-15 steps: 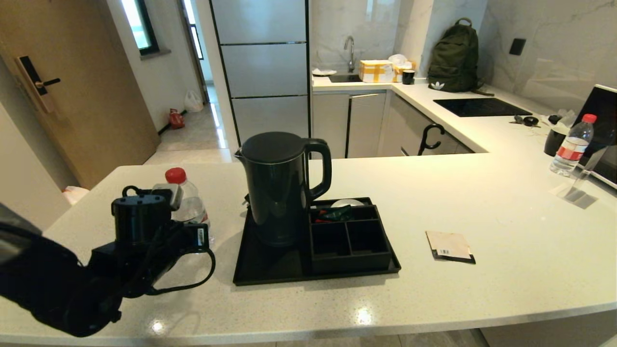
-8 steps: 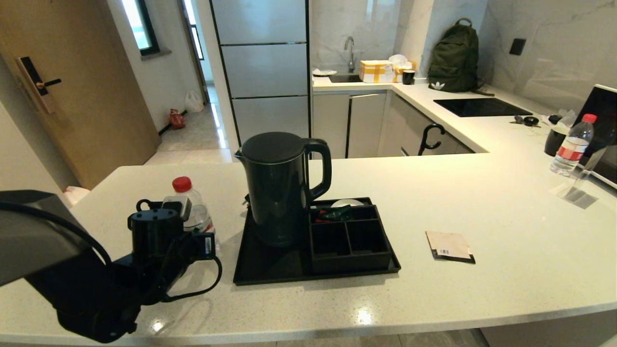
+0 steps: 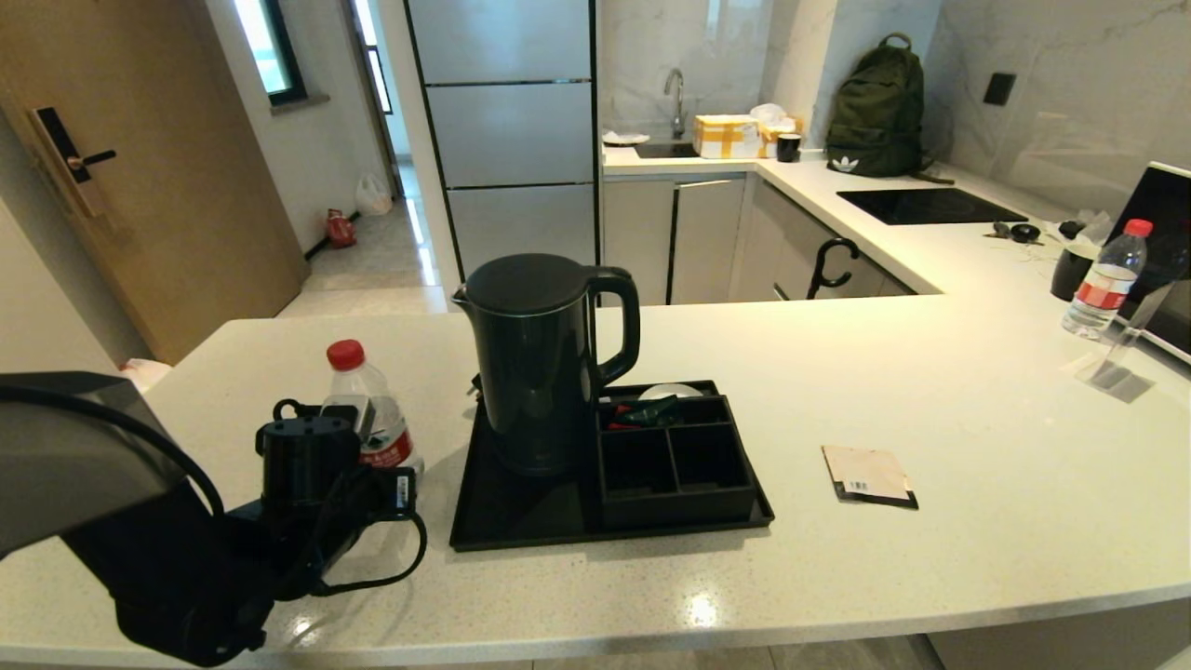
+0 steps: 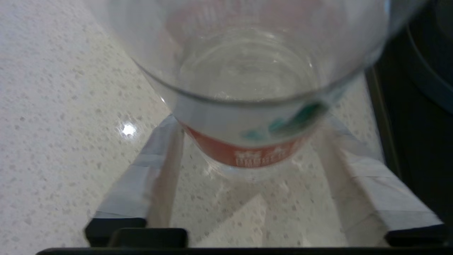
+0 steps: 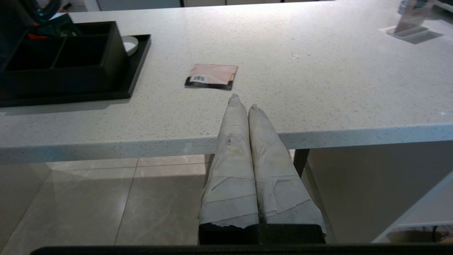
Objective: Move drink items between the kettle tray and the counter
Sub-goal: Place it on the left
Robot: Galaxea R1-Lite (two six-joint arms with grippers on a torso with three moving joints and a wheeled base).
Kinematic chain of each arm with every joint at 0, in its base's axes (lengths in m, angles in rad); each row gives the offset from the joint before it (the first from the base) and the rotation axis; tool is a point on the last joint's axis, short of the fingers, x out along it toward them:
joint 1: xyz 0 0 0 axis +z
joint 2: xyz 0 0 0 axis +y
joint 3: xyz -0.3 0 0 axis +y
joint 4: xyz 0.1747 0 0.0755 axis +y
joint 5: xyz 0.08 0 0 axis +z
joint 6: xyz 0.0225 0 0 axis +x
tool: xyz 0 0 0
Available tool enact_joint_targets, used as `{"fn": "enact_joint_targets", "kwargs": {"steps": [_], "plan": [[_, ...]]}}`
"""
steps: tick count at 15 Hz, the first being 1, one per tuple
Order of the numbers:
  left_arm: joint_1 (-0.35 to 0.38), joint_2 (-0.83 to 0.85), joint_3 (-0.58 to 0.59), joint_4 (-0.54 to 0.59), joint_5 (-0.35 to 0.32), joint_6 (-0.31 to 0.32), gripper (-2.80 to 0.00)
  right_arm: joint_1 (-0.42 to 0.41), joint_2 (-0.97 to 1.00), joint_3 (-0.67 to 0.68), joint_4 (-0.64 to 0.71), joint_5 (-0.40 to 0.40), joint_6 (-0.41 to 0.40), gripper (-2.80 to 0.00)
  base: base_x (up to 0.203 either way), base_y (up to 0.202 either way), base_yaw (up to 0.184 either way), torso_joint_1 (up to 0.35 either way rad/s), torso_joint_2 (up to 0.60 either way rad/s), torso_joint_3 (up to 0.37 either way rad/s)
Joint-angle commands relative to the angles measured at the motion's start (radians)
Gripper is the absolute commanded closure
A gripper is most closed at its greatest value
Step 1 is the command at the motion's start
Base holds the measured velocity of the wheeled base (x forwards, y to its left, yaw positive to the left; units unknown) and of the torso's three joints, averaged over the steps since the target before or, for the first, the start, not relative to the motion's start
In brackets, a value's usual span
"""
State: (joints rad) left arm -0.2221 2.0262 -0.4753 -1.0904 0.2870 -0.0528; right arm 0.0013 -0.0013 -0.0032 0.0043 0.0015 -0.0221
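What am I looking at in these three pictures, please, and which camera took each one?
This is a two-armed robot; each arm ends in a gripper, which is a two-fingered clamp. The wide picture comes from a camera on its head, looking down at a pale stone counter. On the counter is a black tray carrying a kettle and a compartment box.

The other two pictures come from cameras on the wrists, looking along the grippers. The left gripper is around a small water bottle, which is upright to the left of the tray. I cannot tell whether the gripper is squeezing it.

The right gripper is shut and holds nothing. It hangs just off the counter's near edge and points toward a flat paper sachet lying on the counter.
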Motion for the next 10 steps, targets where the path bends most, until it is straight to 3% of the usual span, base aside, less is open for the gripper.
{"fn": "enact_joint_targets", "kwargs": {"steps": [1,8,10], "plan": [[0.0,-0.001,-0.002,-0.017,0.003,-0.001,-2.8,0.0,0.001,-0.001,0.0,0.0,-0.001,0.0,0.0,0.0,0.0,0.0,0.0,0.0],[-0.001,-0.018,0.008,-0.018,0.002,-0.002,-2.8,0.0,0.001,0.0,0.001,0.0,-0.001,0.0,0.0,0.0,0.0,0.0,0.0,0.0],[-0.006,-0.097,0.059,-0.014,0.0,-0.002,-2.8,0.0,0.001,0.0,0.0,0.0,-0.001,0.0,0.0,0.0,0.0,0.0,0.0,0.0]]}}
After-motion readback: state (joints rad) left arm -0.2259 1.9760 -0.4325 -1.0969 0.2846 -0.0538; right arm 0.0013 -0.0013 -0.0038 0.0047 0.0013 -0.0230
